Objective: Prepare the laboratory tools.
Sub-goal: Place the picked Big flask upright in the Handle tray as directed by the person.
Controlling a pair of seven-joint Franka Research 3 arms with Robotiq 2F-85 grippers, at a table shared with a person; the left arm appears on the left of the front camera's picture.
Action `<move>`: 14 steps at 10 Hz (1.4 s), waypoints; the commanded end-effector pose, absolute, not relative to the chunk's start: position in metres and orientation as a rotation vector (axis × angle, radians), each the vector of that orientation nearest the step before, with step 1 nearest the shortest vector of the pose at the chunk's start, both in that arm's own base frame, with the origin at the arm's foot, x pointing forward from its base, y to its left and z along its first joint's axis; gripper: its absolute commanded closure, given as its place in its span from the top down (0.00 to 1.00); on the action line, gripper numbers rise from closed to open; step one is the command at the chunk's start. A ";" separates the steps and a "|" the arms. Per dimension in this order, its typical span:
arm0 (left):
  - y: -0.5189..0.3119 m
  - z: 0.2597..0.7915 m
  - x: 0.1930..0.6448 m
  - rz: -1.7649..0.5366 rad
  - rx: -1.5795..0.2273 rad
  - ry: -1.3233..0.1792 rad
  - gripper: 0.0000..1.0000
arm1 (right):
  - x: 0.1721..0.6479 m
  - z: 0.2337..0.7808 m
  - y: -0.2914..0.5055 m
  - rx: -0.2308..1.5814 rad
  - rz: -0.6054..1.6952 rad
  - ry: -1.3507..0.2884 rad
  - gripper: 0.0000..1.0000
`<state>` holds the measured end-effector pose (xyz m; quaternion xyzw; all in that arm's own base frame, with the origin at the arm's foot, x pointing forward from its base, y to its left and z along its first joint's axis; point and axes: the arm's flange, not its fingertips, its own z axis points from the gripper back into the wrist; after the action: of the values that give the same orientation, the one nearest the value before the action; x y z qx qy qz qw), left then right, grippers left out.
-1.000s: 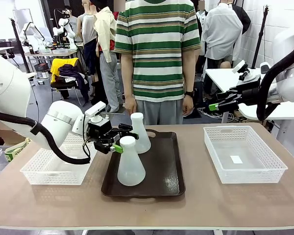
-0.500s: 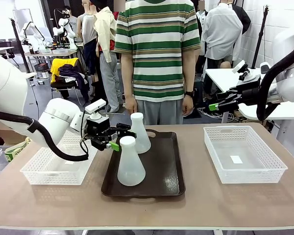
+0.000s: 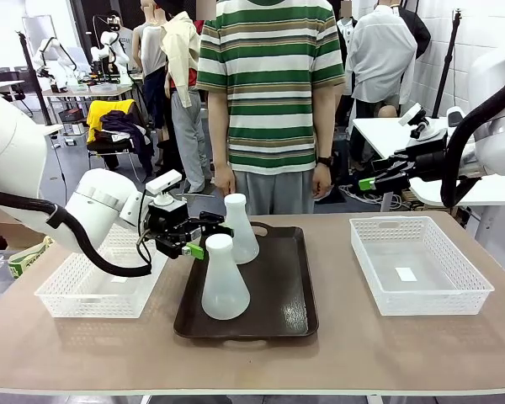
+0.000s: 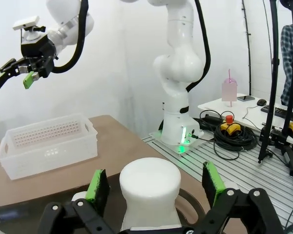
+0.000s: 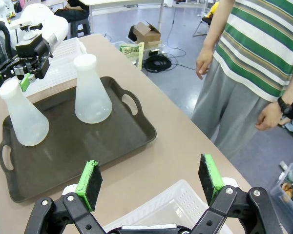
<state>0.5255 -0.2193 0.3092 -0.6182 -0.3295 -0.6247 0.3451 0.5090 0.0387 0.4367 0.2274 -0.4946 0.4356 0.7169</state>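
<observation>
Left pincer (image 3: 204, 240): released, jaws spread to either side of the neck of the near flask (image 3: 224, 279), green pads (image 4: 97, 185) flanking the neck top without touching it. The near flask stands upright on the dark tray (image 3: 291, 296), toward the tray's near left corner. Far flask (image 3: 239, 229) upright on the same tray, near its far left corner, just behind the pincer.

Tray sits mid-table (image 3: 362, 345). Left basket (image 3: 84, 295) lies by the table's left edge, just beside the tray; right basket (image 3: 417, 265) toward the right edge, well apart from the tray.

Right pincer (image 3: 369, 183): released, jaws wide, held in the air over the far left part of the right basket. Person (image 3: 269, 93) stands at the far edge, hands down.
</observation>
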 end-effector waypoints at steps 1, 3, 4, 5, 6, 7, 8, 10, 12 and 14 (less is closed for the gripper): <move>-0.220 0.310 0.526 -1.630 -1.600 -0.862 1.00 | 0.508 0.438 0.039 0.505 0.960 -1.079 1.00; -0.220 0.310 0.526 -1.630 -1.600 -0.862 1.00 | 0.508 0.438 0.039 0.505 0.960 -1.079 1.00; -0.220 0.310 0.526 -1.630 -1.600 -0.862 1.00 | 0.508 0.438 0.039 0.505 0.960 -1.079 1.00; -0.220 0.310 0.526 -1.630 -1.600 -0.862 1.00 | 0.508 0.438 0.039 0.505 0.960 -1.079 1.00; -0.220 0.310 0.526 -1.630 -1.600 -0.862 1.00 | 0.508 0.438 0.039 0.505 0.960 -1.079 1.00; -0.220 0.310 0.526 -1.630 -1.600 -0.862 1.00 | 0.508 0.438 0.039 0.505 0.960 -1.079 1.00; -0.220 0.310 0.526 -1.630 -1.600 -0.862 1.00 | 0.508 0.438 0.039 0.505 0.960 -1.079 1.00; -0.220 0.310 0.526 -1.630 -1.600 -0.862 1.00 | 0.508 0.438 0.039 0.505 0.960 -1.079 1.00; -0.220 0.310 0.526 -1.630 -1.600 -0.862 1.00 | 0.508 0.438 0.039 0.505 0.960 -1.079 1.00; -0.220 0.310 0.526 -1.630 -1.600 -0.862 1.00 | 0.508 0.438 0.039 0.505 0.960 -1.079 1.00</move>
<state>0.5255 -0.2194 0.3091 -0.6183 -0.3294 -0.6246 0.3450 0.5090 0.0387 0.4367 0.2274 -0.4946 0.4356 0.7169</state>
